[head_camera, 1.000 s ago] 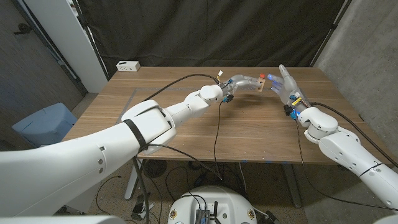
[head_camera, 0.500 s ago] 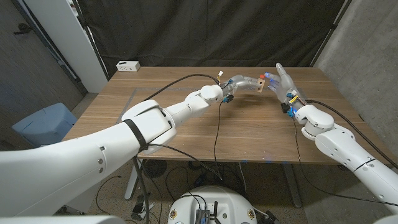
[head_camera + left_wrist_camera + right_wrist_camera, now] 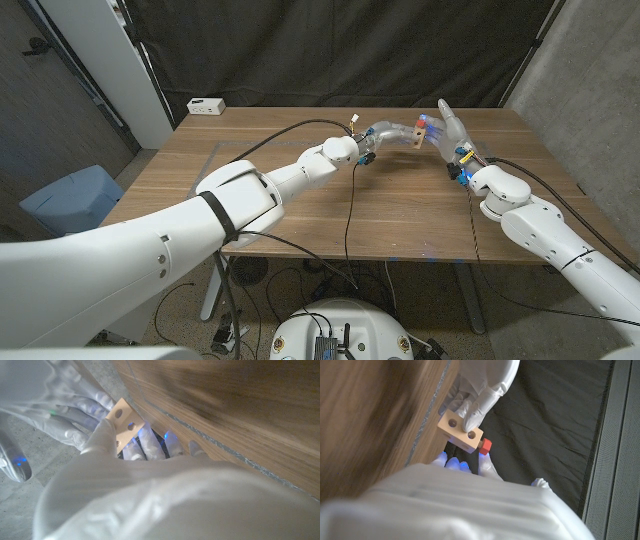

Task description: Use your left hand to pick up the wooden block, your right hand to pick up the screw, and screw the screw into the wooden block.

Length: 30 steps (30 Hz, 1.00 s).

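Two white, glossy robot arms with pale translucent-gloved hands.
Left arm [image 3: 250, 190]: rounded shells, a black band at the forearm, black cable along it. Right arm [image 3: 540, 225]: black cable, blue and yellow fittings at the wrist; fingertips [image 3: 452, 463] glow blue.

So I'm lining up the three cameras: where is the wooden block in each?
Head view: wooden block, far middle of the table, between the two hands.
Left wrist view: pale holed block above the left hand's fingers.
Right wrist view: block, red screw at its end.
Shared landmark: the table edge.
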Motion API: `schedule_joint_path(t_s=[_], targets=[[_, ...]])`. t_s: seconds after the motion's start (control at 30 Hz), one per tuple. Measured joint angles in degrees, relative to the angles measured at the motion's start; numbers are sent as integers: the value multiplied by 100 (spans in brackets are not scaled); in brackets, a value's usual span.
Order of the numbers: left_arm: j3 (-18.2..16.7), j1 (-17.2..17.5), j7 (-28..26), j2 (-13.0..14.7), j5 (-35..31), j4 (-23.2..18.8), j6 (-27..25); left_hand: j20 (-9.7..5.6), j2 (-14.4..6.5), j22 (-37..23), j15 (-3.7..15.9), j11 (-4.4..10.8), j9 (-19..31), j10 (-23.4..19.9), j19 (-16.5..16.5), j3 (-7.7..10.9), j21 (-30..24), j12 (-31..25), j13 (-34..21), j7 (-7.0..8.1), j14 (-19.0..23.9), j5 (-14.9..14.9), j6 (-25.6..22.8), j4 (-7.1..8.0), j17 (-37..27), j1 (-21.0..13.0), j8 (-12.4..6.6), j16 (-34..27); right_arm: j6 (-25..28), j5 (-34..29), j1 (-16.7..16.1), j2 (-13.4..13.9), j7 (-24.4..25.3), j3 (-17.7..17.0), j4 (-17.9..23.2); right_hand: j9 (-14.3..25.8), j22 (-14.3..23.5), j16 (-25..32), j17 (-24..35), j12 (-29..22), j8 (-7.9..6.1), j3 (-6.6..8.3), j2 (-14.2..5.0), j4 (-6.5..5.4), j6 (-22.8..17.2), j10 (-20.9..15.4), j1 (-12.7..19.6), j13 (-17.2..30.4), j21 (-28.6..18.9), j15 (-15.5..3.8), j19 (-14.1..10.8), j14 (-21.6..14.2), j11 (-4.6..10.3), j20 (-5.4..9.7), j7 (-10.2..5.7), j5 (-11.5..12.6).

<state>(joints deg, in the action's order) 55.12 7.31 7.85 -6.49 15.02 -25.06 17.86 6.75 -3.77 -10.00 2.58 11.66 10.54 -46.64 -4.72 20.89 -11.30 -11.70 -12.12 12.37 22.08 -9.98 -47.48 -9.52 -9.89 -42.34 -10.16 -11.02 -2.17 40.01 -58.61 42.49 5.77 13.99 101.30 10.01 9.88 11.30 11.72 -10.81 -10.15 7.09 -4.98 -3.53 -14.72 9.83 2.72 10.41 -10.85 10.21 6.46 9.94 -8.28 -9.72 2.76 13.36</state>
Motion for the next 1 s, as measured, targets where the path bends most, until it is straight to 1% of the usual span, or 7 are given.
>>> schedule_joint_path(t_s=[0.43,0.5,0.63,1.0], targets=[[6,-13,-5,-3,7,0,-34,0,1,0,0,0,-3,0,0,0,0,0,0,0,0,3,0,0,0,-1,0,0,-14,-3,32,-18,-14,55,-13,-2,0,0,0,0,0,0,0,0,0,0,1,0,0,0,0,0,0,0,0,0],[6,-13,-5,-2,8,0,-34,0,1,0,0,0,-4,0,0,0,0,0,0,0,0,5,0,0,0,-1,0,0,-13,-3,23,-18,-7,56,0,-2,0,0,0,0,1,-22,-1,-22,0,0,1,0,0,1,0,0,0,0,0,0],[6,-14,-5,-1,9,0,-34,0,1,0,0,0,-4,0,0,0,0,0,0,0,0,6,0,0,0,-1,0,0,-14,-1,18,-18,7,57,6,-2,0,0,0,0,1,4,-1,-50,0,0,1,0,0,1,-1,0,0,0,0,0],[6,-30,-1,-3,21,0,-95,0,2,0,0,0,0,0,0,32,0,0,0,0,0,6,0,16,0,-1,0,0,33,23,-74,35,67,37,115,1,0,0,1,0,5,4,-1,-50,1,0,1,0,0,1,-1,0,0,0,-1,22]])
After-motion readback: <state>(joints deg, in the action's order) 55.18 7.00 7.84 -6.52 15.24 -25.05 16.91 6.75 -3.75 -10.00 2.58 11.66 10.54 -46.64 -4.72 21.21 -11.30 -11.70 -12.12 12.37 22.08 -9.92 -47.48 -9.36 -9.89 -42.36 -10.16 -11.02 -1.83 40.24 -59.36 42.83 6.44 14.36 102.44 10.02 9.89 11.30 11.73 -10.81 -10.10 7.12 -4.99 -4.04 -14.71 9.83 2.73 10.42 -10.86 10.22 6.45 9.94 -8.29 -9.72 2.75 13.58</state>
